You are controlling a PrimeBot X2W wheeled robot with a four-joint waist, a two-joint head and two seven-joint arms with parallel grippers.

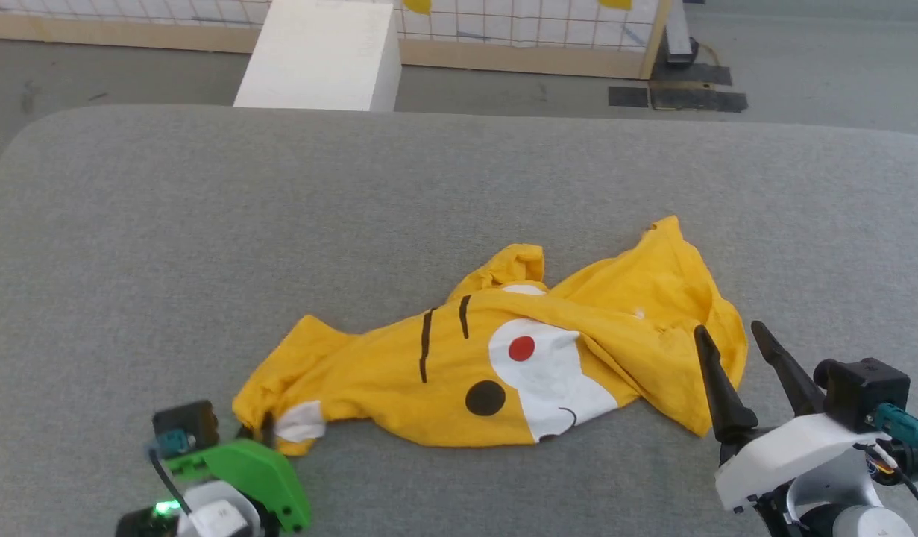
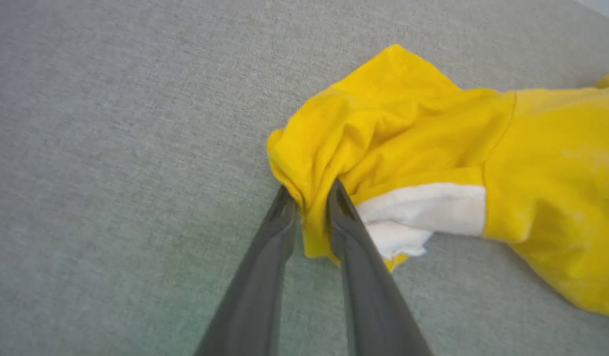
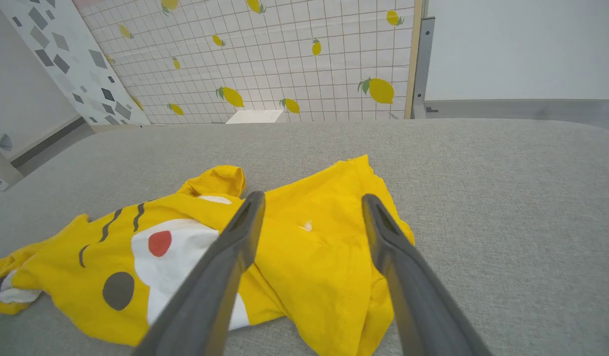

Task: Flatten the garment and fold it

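Low in the middle of the left wrist view, the left gripper (image 2: 309, 190): two dark fingers (image 2: 353, 232) close together, pinched on a yellow fold of the shirt (image 2: 532, 148). Fold squeezed between the tips and bunched up above them. Just right of the fingers, a white sleeve patch (image 2: 423, 205), touching the right finger. Rest of the shirt off to the right side of that view, lying on the grey pad (image 2: 111, 148).

In the head view, this gripper at the lower left, with a green cover (image 1: 242, 466) behind it. Tips at the shirt's lower left corner, right by the sleeve patch.

Lower right of the head view, the right gripper (image 1: 727, 328): fingers wide apart, not gripping. Tips over the right end of the shirt, pointing up the frame. Not touching the cloth, well above it. In the right wrist view, yellow cloth seen in the gap between the two fingers and under them.

Shirt in the middle of the pad, crumpled, stretched from lower left to upper right. Cartoon face up: white face patch (image 1: 548, 373), red dot (image 1: 521, 347), black dot (image 1: 485, 397), two black lines (image 1: 426, 343). Right part folded over in big wrinkles.

Past the pad, at the top of the head view: grey floor (image 1: 503, 93), a white box (image 1: 317, 60), and a tiled wall with lemons (image 3: 284, 59).
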